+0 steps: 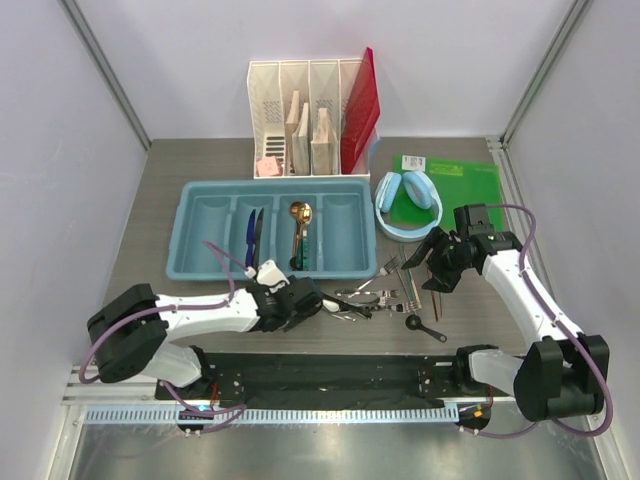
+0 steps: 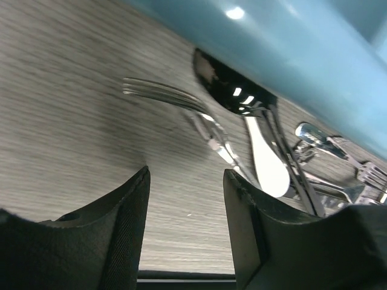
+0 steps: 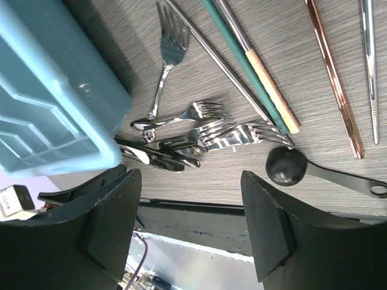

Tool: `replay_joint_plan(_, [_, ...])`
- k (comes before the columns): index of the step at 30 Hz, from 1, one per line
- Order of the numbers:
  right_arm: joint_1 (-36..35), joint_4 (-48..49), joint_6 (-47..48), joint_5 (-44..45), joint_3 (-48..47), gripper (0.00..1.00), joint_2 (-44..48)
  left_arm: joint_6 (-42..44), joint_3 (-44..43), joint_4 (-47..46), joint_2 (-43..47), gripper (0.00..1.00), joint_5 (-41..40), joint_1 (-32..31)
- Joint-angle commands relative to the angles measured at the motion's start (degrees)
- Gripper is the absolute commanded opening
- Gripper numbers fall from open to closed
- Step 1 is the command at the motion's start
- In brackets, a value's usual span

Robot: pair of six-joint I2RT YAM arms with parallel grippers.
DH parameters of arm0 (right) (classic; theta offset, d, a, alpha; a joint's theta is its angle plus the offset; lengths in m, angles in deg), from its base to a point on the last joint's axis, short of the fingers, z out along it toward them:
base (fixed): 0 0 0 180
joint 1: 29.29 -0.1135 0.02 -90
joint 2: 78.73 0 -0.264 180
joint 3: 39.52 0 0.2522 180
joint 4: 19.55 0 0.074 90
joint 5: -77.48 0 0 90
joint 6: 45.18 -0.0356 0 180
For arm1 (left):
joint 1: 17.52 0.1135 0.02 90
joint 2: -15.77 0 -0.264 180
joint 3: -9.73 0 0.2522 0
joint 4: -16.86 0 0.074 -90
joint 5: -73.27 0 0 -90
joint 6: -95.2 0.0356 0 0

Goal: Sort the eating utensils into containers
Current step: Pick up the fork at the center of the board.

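The light blue tray (image 1: 190,265) lies at mid-table with four long compartments. A blue knife and a black knife rest in its second compartment and a gold spoon (image 1: 300,215) in its third. Loose forks (image 1: 380,292) and a black spoon (image 1: 425,327) lie on the table in front of the tray's right end. My left gripper (image 1: 315,303) is low beside this pile, open and empty (image 2: 186,181), with a fork (image 2: 163,93) and a dark spoon (image 2: 233,90) just ahead. My right gripper (image 1: 432,268) hovers open (image 3: 188,181) over forks (image 3: 211,130), the black spoon (image 3: 285,165) and chopsticks (image 3: 332,78).
A white slotted file organizer (image 1: 300,120) and a red folder (image 1: 358,100) stand behind the tray. Light blue headphones (image 1: 405,200) lie on a green sheet (image 1: 455,185) at the right. The tray's wall (image 2: 290,54) rises close behind the left gripper's cutlery.
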Motion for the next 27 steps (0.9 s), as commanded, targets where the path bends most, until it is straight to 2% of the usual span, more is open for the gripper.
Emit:
replay_joint_plan(1, [-0.33, -0.42, 1.17, -0.26, -0.96, 0.72, -1.3, -0.57, -0.59, -4.42, -0.5, 0.52, -4.87, -0.62])
replay_joint_plan(6, [-0.33, -0.24, 0.82, 0.18, -0.88, 0.72, -1.48, 0.57, -0.42, -4.59, 2.13, 0.52, -7.32, -0.8])
replay_joint_plan(11, [-0.33, -0.15, 0.64, -0.44, -0.35, 0.72, -1.65, -0.31, -1.2, -3.02, -0.05, 0.53, -7.59, -0.71])
replay_joint_plan(15, [-0.33, -0.15, 0.81, -0.44, -0.44, 0.71, -2.01, -1.44, -6.29, 7.06, -4.09, 0.53, -6.9, -0.62])
replay_joint_plan(18, [-0.33, -0.15, 0.99, -0.44, 0.0, 0.71, -2.18, -2.94, -9.72, 11.3, -7.17, 0.52, -5.67, -0.54])
replay_joint_plan(23, [-0.33, -0.24, 1.34, -0.7, 0.7, 0.71, -1.92, -6.61, -9.73, 9.91, -10.51, 0.48, -2.94, -0.8])
replay_joint_plan(27, [-0.41, -0.33, 1.96, -0.62, 1.31, 0.71, -1.22, -9.87, -9.47, 9.73, -12.36, 0.47, -4.08, -1.85])
